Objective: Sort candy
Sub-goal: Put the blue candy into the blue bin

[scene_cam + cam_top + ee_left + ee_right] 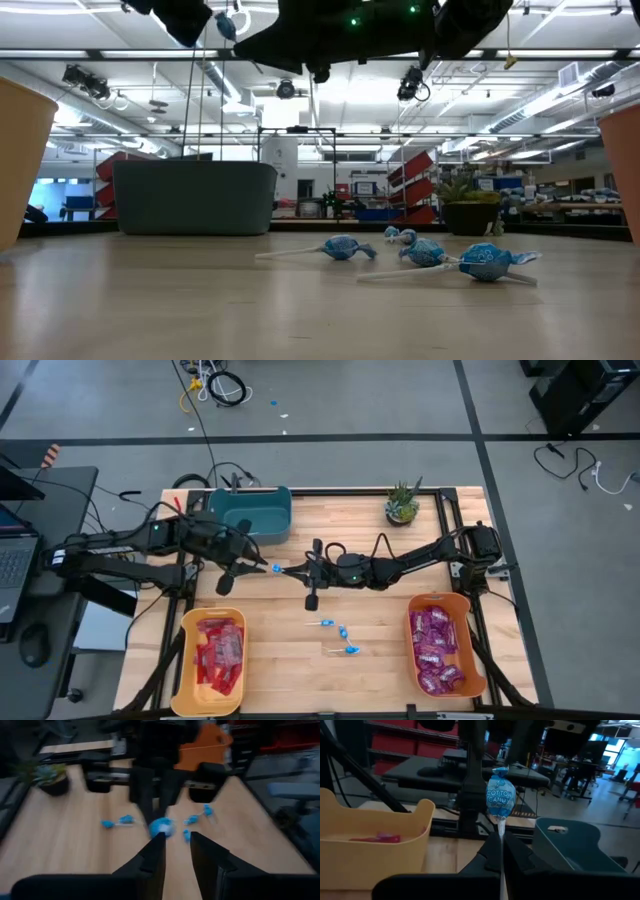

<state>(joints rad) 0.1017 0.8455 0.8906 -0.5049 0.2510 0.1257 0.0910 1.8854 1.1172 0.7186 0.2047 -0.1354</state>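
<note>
My right gripper (300,570) is shut on a blue lollipop (499,795) above the middle of the table. My left gripper (175,837) faces it from the table's left, open, with its fingertips at the lollipop's wrapped head (161,826). Three more blue lollipops (340,635) lie flat on the wood toward the near edge. Red packets fill the yellow bin (212,655) at the near left. Purple packets fill the orange bin (440,645) at the near right. My right gripper pinches the lollipop's thin white stick (501,831) between its two fingers, coming level from the table's right, along the stick. The blue head juts out past the fingertips toward my left gripper, clear of the table. My left gripper: I cannot tell whether a fingertip (156,842) touches the head.
A teal bin (250,510) stands at the far left, just behind my left arm. A small potted plant (402,505) sits at the far right. The three loose lollipops lie between the two near bins.
</note>
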